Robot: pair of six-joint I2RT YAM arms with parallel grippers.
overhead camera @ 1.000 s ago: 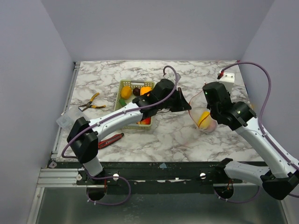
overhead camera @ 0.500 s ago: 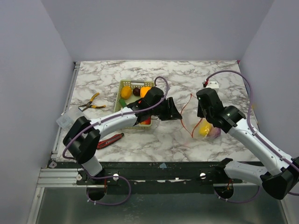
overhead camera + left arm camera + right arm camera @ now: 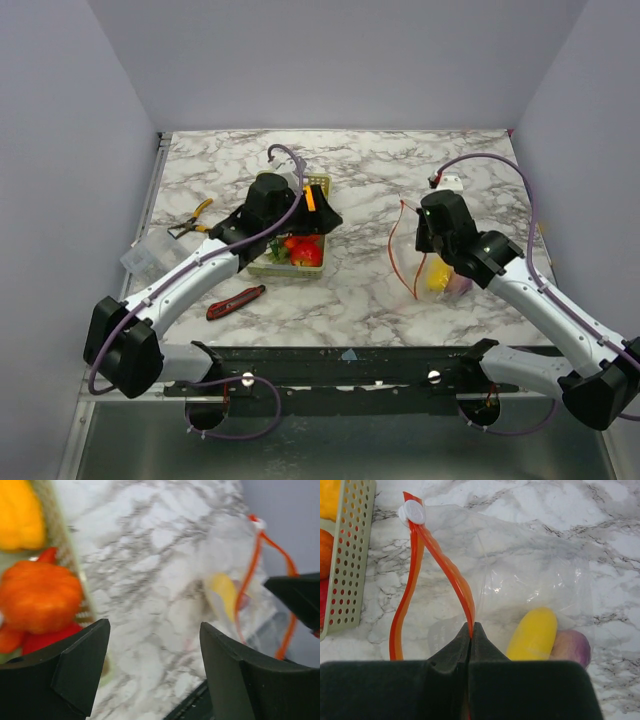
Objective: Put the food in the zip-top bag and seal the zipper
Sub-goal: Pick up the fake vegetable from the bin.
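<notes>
**Bag Mouth Held Agape, Two Pieces Inside**

The marbled surface [image 3: 360, 290] carries everything. On its right half lies the clear zip-top bag [image 3: 540, 575], its mouth turned toward the pale green mesh basket [image 3: 350, 565] near the middle. The left claw [image 3: 155, 652] hangs over the basket's right edge, fingers spread wide with nothing between them. The right claw [image 3: 471, 636] is pinched tight on one lip of the zipper [image 3: 447, 577], whose orange-red strip gapes in a loop that meets at a white slider [image 3: 414, 513]. Some food [image 3: 40, 595], orange, yellow and red, lies in the basket. A yellow piece [image 3: 532, 632] and a purple piece [image 3: 571, 649] sit touching inside the bag. A red-and-black knife [image 3: 236, 301] and yellow-handled pliers [image 3: 192, 220] lie left of the basket.
</notes>
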